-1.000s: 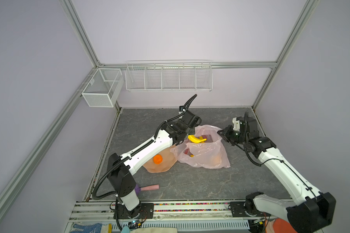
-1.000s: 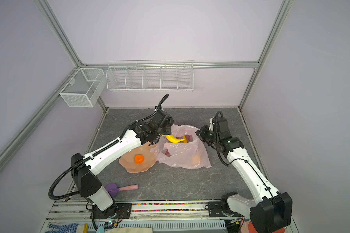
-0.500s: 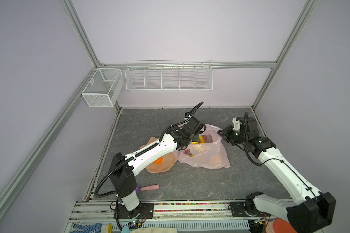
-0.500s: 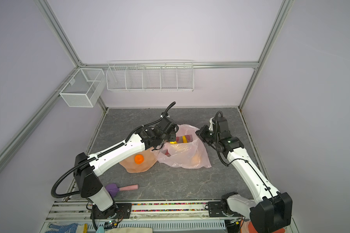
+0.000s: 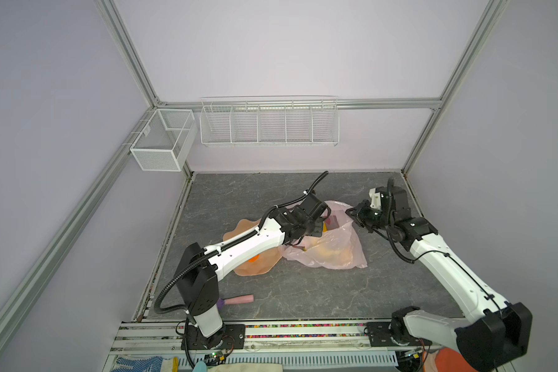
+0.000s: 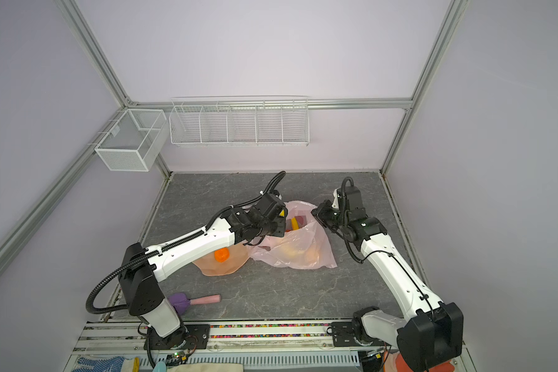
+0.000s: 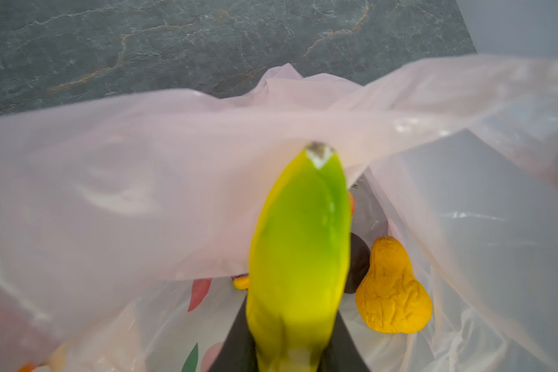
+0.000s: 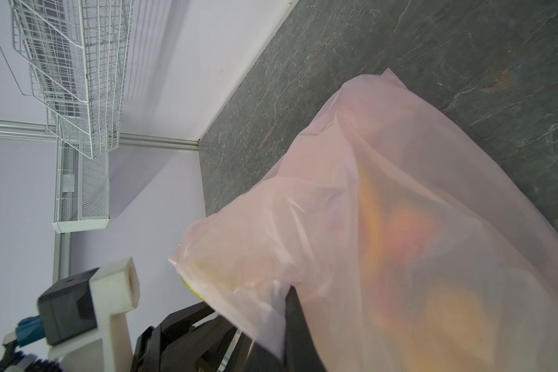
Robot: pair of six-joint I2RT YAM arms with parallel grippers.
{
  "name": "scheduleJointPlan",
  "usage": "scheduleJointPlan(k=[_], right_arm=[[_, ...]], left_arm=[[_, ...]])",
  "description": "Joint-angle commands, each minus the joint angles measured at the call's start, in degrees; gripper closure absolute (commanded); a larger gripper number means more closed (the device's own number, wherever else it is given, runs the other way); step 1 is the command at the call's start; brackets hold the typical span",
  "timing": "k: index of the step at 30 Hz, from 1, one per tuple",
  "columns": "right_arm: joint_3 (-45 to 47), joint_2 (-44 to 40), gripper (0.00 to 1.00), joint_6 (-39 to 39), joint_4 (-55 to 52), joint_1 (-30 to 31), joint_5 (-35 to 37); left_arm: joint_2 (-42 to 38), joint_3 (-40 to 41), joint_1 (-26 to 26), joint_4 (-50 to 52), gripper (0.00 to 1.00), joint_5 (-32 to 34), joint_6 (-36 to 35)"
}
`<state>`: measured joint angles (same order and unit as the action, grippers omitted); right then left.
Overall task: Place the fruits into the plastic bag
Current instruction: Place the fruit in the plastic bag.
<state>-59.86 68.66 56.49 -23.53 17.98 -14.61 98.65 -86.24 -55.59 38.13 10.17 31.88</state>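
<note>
Banana (image 7: pixel 298 257) clamped in your left tool (image 7: pixel 289 343), tip inside plastic bag (image 5: pixel 332 248) mouth, beside orange-yellow fruit (image 7: pixel 393 290) lying in bag. Your right tool (image 5: pixel 355 214) pinched together on bag's rim, right of banana. Bag lies mid surface (image 5: pixel 271 199).

No lettering, number or brand mark can be read in any view. A small white tag (image 5: pixel 148 130) is seen on the mesh basket (image 5: pixel 161 151) at the wall corner in both top views, but its face is too small to be made out. Red and green printed shapes (image 7: pixel 199 291) are shown on the plastic bag (image 7: pixel 110 193) in the left wrist view; only pictures are discerned there.
</note>
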Motion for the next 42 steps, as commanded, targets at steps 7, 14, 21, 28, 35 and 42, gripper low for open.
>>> scheduleJointPlan(k=[7, 14, 21, 28, 35, 42], right_arm=[[-1.3, 0.6, 0.93, -0.2, 0.9, -0.4, 0.0], [-1.3, 0.8, 0.93, 0.1, 1.2, -0.4, 0.1], [-1.5, 0.9, 0.93, 0.3, 1.3, -0.4, 0.3], [-1.8, 0.7, 0.93, 0.1, 0.9, -0.4, 0.4], [-1.7, 0.8, 0.93, 0.0, 1.0, -0.3, 0.4], [-1.8, 1.2, 0.93, 0.0, 1.1, -0.4, 0.1]], left_arm=[[5.2, -3.0, -0.6, 0.2, 1.00, -7.6, -4.8], [8.0, -6.5, -0.6, 0.3, 0.97, -9.2, -5.5], [10.6, -9.3, -0.6, -1.4, 0.52, -12.0, -5.2], [7.3, -9.0, 0.3, -1.3, 0.29, -11.4, -4.0], [-0.2, -4.5, 1.9, -1.0, 0.21, -10.1, -1.4], [-9.8, 2.8, 3.9, 0.2, 0.18, -7.1, 1.0]])
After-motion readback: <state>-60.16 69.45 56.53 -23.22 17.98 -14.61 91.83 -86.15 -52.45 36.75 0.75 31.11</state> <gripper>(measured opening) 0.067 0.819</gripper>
